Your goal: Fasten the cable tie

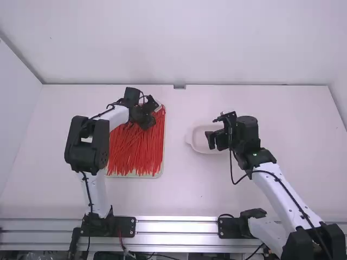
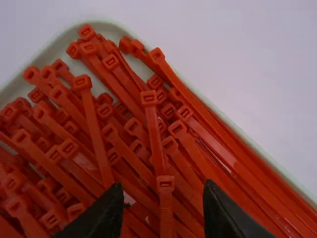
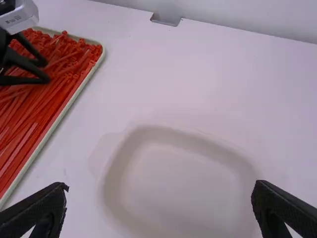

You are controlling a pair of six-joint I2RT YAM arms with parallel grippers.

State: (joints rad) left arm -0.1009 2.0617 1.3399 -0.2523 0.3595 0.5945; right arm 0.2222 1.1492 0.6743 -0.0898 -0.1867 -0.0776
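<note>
The tray [image 1: 164, 154] sits on the worktop [image 1: 244, 108] left of centre. The cable ties [image 1: 135, 151] lie in it lengthwise, with their heads at the far end. The left claw [image 1: 145, 115] hangs over that far end, just above the heads. The dish [image 1: 195, 138] lies right of the tray and apart from it, with the right claw [image 1: 212, 140] over its right side. A small bracket [image 1: 179, 85] sits at the worktop's far edge, behind both.

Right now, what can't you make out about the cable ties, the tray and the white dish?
- High view: the left gripper covers the far end of the cable ties, so any contact is hidden.
- Left wrist view: the ties' tails run off the edge.
- High view: the right gripper hides part of the white dish.
- Right wrist view: the tray is cut off by the edge.
</note>
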